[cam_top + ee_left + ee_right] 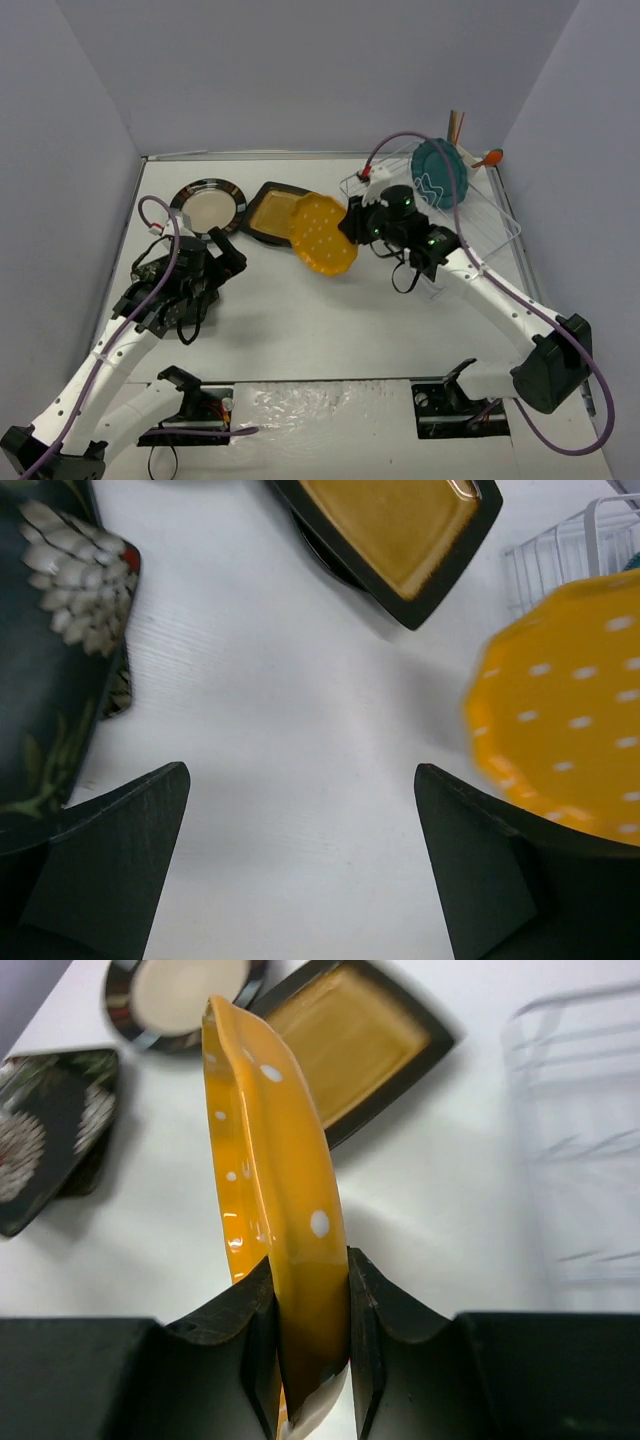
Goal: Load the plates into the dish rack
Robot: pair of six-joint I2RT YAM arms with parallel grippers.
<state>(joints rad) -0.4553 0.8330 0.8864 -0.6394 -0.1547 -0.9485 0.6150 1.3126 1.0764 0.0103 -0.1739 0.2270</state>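
Right wrist view: the right claw (pixel 310 1295) pinches the rim of a yellow plate (pixel 270 1160), which is glossy, scalloped, white-dotted and held on edge. From above, it appears lifted off the table (pixel 300 320), at nine o'clock from the white wire dish rack (pixel 505 222), where a teal plate (pixel 440 172) stands. Best to hold the plate upright, swing it toward three o'clock, and lower it between wires without knocking the teal one. The left claw (pixel 300 820) is spread wide and empty, beside a dark floral plate (pixel 50 650).

Bright, even light on the white counter (pixel 300 330). Soft shadows lie beside the yellow plate (pixel 570 710), whose left edge looks motion-blurred.
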